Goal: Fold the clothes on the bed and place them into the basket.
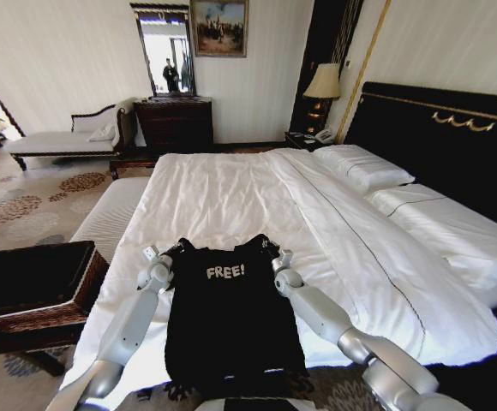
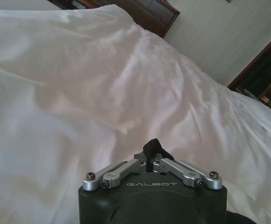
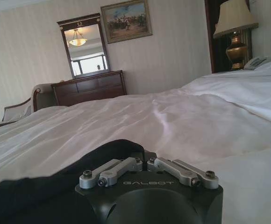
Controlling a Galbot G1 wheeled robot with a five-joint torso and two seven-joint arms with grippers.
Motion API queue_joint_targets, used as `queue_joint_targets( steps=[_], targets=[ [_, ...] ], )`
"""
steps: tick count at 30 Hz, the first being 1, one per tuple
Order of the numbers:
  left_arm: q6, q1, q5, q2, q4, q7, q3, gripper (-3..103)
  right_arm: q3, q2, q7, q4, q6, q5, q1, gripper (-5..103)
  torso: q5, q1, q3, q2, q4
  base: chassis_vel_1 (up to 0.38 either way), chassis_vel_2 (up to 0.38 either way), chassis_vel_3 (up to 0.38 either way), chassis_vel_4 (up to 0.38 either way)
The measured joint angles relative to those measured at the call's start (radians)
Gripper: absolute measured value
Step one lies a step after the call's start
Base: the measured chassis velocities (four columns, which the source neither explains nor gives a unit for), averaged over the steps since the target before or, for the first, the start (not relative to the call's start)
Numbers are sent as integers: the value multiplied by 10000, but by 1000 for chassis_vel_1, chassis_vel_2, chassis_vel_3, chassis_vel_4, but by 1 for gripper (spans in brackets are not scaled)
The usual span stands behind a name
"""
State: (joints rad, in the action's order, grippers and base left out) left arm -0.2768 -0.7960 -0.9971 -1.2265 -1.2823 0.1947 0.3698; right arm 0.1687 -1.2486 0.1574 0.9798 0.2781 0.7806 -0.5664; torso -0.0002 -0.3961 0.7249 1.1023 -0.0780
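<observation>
The clothes, a black T-shirt (image 1: pixel 229 321) with white "FREE!" lettering, are held up by the shoulders over the bed (image 1: pixel 231 193) and hang over its near edge. My left gripper (image 1: pixel 176 249) is at the shirt's left shoulder. In the left wrist view this gripper (image 2: pixel 150 161) is shut, with a pinch of black cloth (image 2: pixel 153 147) between its tips. At the other shoulder is my right gripper (image 1: pixel 271 248). In the right wrist view it (image 3: pixel 142 164) is shut where the black fabric (image 3: pixel 112 150) rises to it. The dark woven basket (image 1: pixel 77 295) stands on a dark wooden bench to the left of the bed.
A cream striped bench (image 1: pixel 111 214) runs along the bed's left side beyond the basket. A chaise longue (image 1: pixel 60 141), a dark dresser (image 1: pixel 176 122) with a mirror, and a bedside lamp (image 1: pixel 323 82) stand at the far wall. White pillows (image 1: pixel 364 167) lie against the black headboard (image 1: pixel 454 141).
</observation>
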Motion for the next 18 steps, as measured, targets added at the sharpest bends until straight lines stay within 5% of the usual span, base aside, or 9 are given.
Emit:
queue_joint_targets(
  steps=[8, 18],
  targets=[
    [8, -563, -25, 166, -291, -216, 421, 1, -378, 276, -59, 212, 37, 26, -212, 0, 3, 0, -2, 0, 2, 0, 0, 0, 0],
    [188, -529, 671, -384, 304, -375, 308, 1, -69, -352, -549, -865, 465, -767, -78, 0, 2, -1, -1, 0, 1, 0, 0, 0, 0]
  ],
)
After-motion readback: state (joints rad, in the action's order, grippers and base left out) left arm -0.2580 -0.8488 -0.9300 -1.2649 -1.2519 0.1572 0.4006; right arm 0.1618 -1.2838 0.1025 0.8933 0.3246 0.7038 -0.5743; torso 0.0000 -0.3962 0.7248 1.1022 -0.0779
